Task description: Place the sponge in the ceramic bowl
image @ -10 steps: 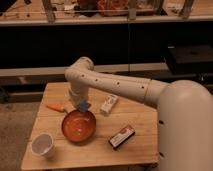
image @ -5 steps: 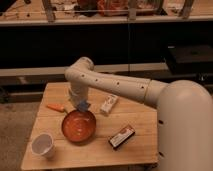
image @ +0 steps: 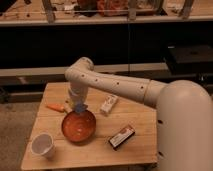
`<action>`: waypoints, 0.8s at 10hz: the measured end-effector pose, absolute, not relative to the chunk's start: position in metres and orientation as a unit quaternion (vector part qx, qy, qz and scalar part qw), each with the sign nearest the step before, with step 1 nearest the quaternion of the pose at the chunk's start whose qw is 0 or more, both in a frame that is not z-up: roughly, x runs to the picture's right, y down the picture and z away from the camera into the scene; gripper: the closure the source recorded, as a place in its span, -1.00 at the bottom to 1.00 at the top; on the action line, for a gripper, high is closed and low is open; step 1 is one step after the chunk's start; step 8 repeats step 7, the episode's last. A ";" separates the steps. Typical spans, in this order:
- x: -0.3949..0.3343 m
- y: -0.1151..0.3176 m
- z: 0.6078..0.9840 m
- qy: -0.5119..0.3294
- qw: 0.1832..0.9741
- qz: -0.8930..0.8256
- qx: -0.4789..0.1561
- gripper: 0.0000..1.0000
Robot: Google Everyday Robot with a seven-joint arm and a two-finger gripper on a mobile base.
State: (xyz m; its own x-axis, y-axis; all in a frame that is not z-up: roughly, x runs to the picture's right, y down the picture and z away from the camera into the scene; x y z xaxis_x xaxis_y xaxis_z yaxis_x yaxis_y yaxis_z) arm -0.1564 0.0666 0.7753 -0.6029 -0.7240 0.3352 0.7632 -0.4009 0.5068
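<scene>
At the lower left of the desk [image: 142, 117] a white cup [image: 42, 145] is standing, and an orange stick-like thing [image: 56, 107] is lying above it. Near the middle, the gripper [image: 79, 102] is hanging just over the far rim of the ceramic bowl [image: 78, 127] and opening. The sponge is not resting inside, so getting it into the bowl is remaining. A white package [image: 109, 104] and a black bar [image: 122, 136] are lying to the right.
</scene>
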 end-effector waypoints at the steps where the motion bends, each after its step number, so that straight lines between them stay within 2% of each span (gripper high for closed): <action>1: -0.157 0.066 0.775 -0.320 0.444 -0.837 -0.030 -0.27; 2: -0.157 0.067 0.776 -0.320 0.443 -0.837 -0.029 -0.28; 4: -0.158 0.066 0.776 -0.321 0.441 -0.838 -0.027 -0.55; 8: -0.159 0.066 0.777 -0.321 0.439 -0.839 -0.025 -0.60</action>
